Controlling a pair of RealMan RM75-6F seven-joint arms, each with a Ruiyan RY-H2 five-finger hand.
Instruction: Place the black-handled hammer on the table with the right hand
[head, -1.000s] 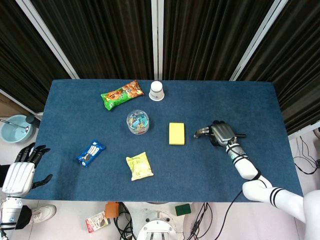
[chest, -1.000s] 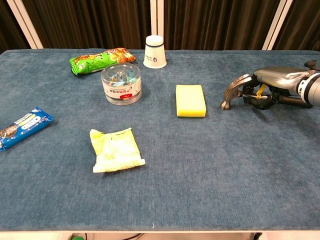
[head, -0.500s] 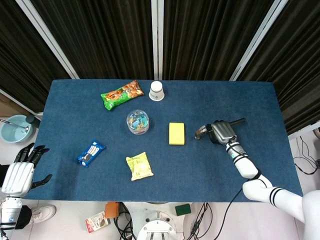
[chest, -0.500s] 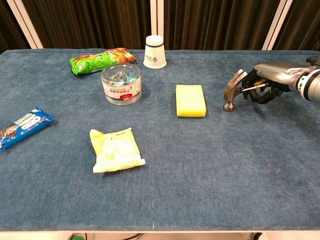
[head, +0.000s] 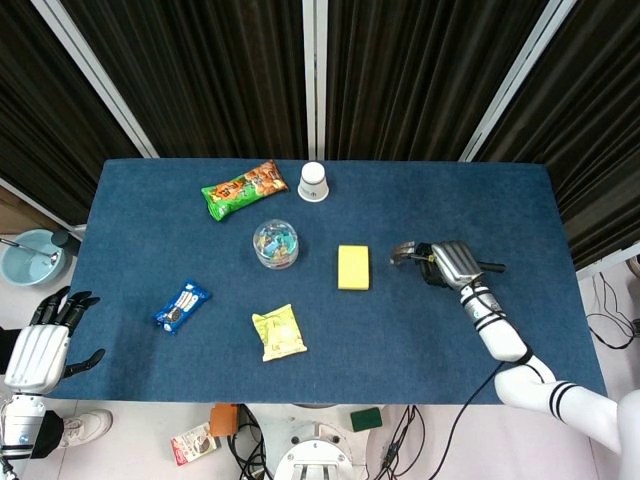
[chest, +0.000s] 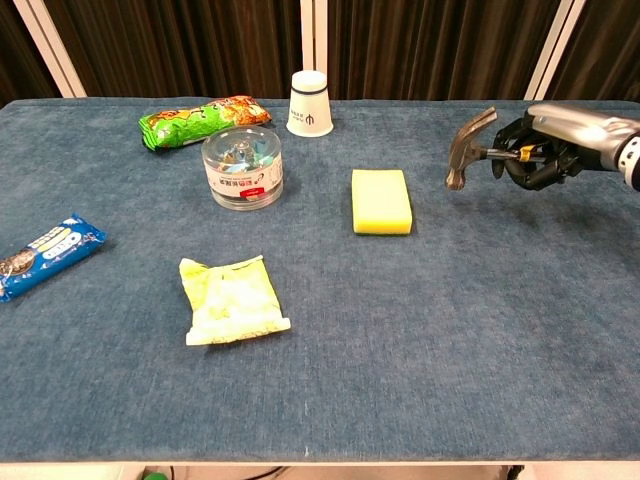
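Note:
The black-handled hammer (chest: 467, 150) hangs just above the blue table (chest: 420, 330) at the right, its steel head pointing left and down. My right hand (chest: 556, 140) grips its handle, fingers wrapped around it. From the head view the hammer (head: 405, 252) sticks out left of the right hand (head: 455, 262), and the handle's black end shows past the hand on the right. Most of the handle is hidden inside the grip. My left hand (head: 42, 343) hangs beside the table's left front corner, fingers apart and holding nothing.
A yellow sponge (chest: 381, 200) lies just left of the hammer head. Further left are a clear round tub (chest: 242, 166), a green snack bag (chest: 205, 120), a white paper cup (chest: 310, 102), a yellow packet (chest: 233, 299) and a blue cookie pack (chest: 45, 253).
The right hand has lifted the hammer: its head rested on the cloth a second ago and now hangs higher, clear of the table. The left hand has not moved.

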